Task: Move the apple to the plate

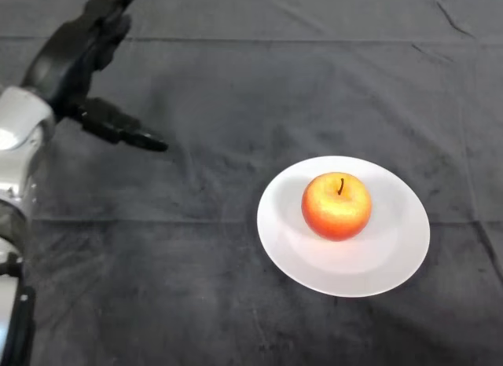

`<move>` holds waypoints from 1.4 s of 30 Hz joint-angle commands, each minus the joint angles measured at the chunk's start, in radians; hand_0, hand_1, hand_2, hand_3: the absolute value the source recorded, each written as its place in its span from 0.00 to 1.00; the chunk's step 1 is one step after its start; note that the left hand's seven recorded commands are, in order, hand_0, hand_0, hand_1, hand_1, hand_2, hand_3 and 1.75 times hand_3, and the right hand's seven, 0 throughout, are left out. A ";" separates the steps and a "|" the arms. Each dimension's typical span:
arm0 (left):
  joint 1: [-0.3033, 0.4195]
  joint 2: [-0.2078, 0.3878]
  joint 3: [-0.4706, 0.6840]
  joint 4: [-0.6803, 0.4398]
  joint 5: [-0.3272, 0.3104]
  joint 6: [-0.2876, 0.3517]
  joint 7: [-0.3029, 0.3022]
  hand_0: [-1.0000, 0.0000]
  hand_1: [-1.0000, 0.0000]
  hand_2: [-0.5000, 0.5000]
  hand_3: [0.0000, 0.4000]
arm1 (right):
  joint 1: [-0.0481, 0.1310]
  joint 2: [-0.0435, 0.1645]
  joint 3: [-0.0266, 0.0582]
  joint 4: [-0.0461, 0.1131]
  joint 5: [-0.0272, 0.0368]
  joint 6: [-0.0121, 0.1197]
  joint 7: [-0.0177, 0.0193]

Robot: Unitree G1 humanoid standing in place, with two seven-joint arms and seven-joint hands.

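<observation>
A red-and-yellow apple (336, 206) sits upright on a white plate (393, 256), its short dark stem pointing up and its skin catching the room's light. The fruit rests a little toward the plate's far-left part, leaving a broad crescent of bare white on the near and right sides. The plate lies flat on the dark cloth (236, 303) that covers the table, the fabric creased in faint lines that run across above and beside the plate.

Well apart from the plate, up and to its left, the robot's left hand (78, 56) hangs above the cloth, holding nothing. Its black fingers are straight and relaxed rather than curled: the two thick fingers (110, 9) reach away from the plate toward the table's far edge, while the thumb (126, 130) sticks out on its own, angled down and toward the plate, spread wide from the fingers. Nothing lies between thumb and fingers but open cloth. The silver-grey forearm (20, 142) enters from the left edge, farther from the plate than the hand itself, and bends up to the black wrist. Hand and apple do not touch; a wide stretch of bare cloth separates the thumb's tip from the plate's rim.
</observation>
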 commanded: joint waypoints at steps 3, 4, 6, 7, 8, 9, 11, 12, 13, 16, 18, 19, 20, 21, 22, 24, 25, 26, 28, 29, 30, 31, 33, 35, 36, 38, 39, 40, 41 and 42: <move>0.065 0.062 0.059 0.035 -0.046 0.010 0.012 1.00 1.00 0.50 0.00 | -0.007 -0.019 -0.0034 0.001 0.0178 -0.010 0.0052; 0.074 0.061 0.069 0.036 -0.053 0.013 0.015 1.00 1.00 0.50 0.00 | -0.007 -0.019 -0.0034 0.000 0.0178 -0.010 0.0052; 0.095 0.061 0.092 0.040 -0.072 0.021 0.020 1.00 1.00 0.50 0.00 | -0.007 -0.019 -0.0034 0.000 0.0178 -0.010 0.0051; 0.106 0.062 0.103 0.042 -0.081 0.024 0.021 1.00 1.00 0.50 0.00 | -0.007 -0.019 -0.0033 0.000 0.0178 -0.010 0.0050; 0.122 0.064 0.118 0.044 -0.093 0.026 0.020 1.00 1.00 0.50 0.00 | -0.007 -0.019 -0.0033 0.000 0.0178 -0.010 0.0050; 0.137 0.068 0.133 0.046 -0.106 0.028 0.019 1.00 1.00 0.50 0.00 | -0.007 -0.019 -0.0033 0.000 0.0178 -0.010 0.0049; 0.166 0.078 0.164 0.052 -0.131 0.036 0.019 1.00 1.00 0.50 0.00 | -0.007 -0.019 -0.0033 0.000 0.0178 -0.010 0.0049; 0.177 0.083 0.178 0.055 -0.142 0.040 0.021 1.00 1.00 0.50 0.00 | -0.007 -0.019 -0.0033 0.000 0.0178 -0.010 0.0048; 0.190 0.087 0.195 0.058 -0.156 0.046 0.024 1.00 1.00 0.50 0.00 | -0.007 -0.019 -0.0032 0.000 0.0178 -0.010 0.0048; 0.220 0.092 0.242 0.064 -0.193 0.063 0.036 1.00 1.00 0.50 0.00 | -0.007 -0.019 -0.0032 -0.001 0.0177 -0.010 0.0047; 0.229 0.099 0.268 0.066 -0.215 0.077 0.042 1.00 1.00 0.50 0.00 | -0.007 -0.019 -0.0032 -0.001 0.0177 -0.010 0.0046; 0.232 0.104 0.283 0.067 -0.227 0.086 0.045 1.00 1.00 0.50 0.00 | -0.007 -0.019 -0.0032 -0.001 0.0177 -0.010 0.0046; 0.234 0.112 0.298 0.067 -0.240 0.096 0.048 1.00 1.00 0.50 0.00 | -0.007 -0.019 -0.0032 -0.001 0.0177 -0.010 0.0046; 0.236 0.119 0.312 0.067 -0.250 0.104 0.051 1.00 1.00 0.50 0.00 | -0.007 -0.019 -0.0032 -0.001 0.0177 -0.010 0.0046; 0.239 0.128 0.328 0.067 -0.263 0.111 0.055 1.00 1.00 0.50 0.00 | -0.007 -0.019 -0.0032 -0.001 0.0178 -0.010 0.0046; 0.247 0.144 0.360 0.067 -0.287 0.121 0.064 1.00 1.00 0.50 0.00 | -0.007 -0.019 -0.0032 -0.001 0.0178 -0.009 0.0046; 0.255 0.153 0.380 0.067 -0.302 0.123 0.072 1.00 1.00 0.50 0.00 | -0.007 -0.019 -0.0032 -0.001 0.0178 -0.009 0.0046; 0.261 0.160 0.395 0.068 -0.312 0.125 0.080 1.00 1.00 0.50 0.00 | -0.007 -0.019 -0.0032 -0.001 0.0178 -0.009 0.0046; 0.273 0.172 0.430 0.069 -0.337 0.127 0.102 1.00 1.00 0.50 0.00 | -0.007 -0.019 -0.0033 -0.001 0.0178 -0.009 0.0046; 0.278 0.176 0.444 0.070 -0.347 0.128 0.113 1.00 1.00 0.50 0.00 | -0.007 -0.019 -0.0033 0.000 0.0178 -0.009 0.0046; 0.281 0.179 0.458 0.071 -0.356 0.129 0.125 1.00 1.00 0.50 0.00 | -0.007 -0.019 -0.0033 0.000 0.0178 -0.009 0.0046; 0.284 0.183 0.474 0.071 -0.368 0.130 0.140 1.00 1.00 0.50 0.00 | -0.007 -0.019 -0.0033 0.000 0.0179 -0.009 0.0047; 0.289 0.185 0.506 0.072 -0.390 0.129 0.168 1.00 1.00 0.50 0.00 | -0.007 -0.019 -0.0034 0.000 0.0179 -0.009 0.0047; 0.293 0.185 0.531 0.073 -0.408 0.127 0.193 1.00 1.00 0.50 0.00 | -0.007 -0.019 -0.0035 0.000 0.0179 -0.009 0.0048; 0.294 0.184 0.546 0.072 -0.418 0.125 0.209 1.00 1.00 0.50 0.00 | -0.007 -0.019 -0.0035 0.000 0.0180 -0.009 0.0049; 0.296 0.181 0.568 0.072 -0.434 0.122 0.234 1.00 1.00 0.50 0.00 | -0.007 -0.019 -0.0036 0.001 0.0180 -0.009 0.0050; 0.298 0.179 0.580 0.072 -0.441 0.120 0.248 1.00 1.00 0.50 0.00 | -0.007 -0.020 -0.0036 0.001 0.0180 -0.009 0.0050; 0.300 0.176 0.590 0.071 -0.448 0.117 0.259 1.00 1.00 0.50 0.00 | -0.007 -0.020 -0.0036 0.001 0.0180 -0.009 0.0050; 0.302 0.175 0.600 0.071 -0.455 0.115 0.270 1.00 1.00 0.50 0.00 | -0.007 -0.020 -0.0037 0.001 0.0181 -0.009 0.0051; 0.304 0.173 0.610 0.071 -0.461 0.114 0.283 1.00 1.00 0.50 0.00 | -0.007 -0.020 -0.0037 0.001 0.0181 -0.009 0.0051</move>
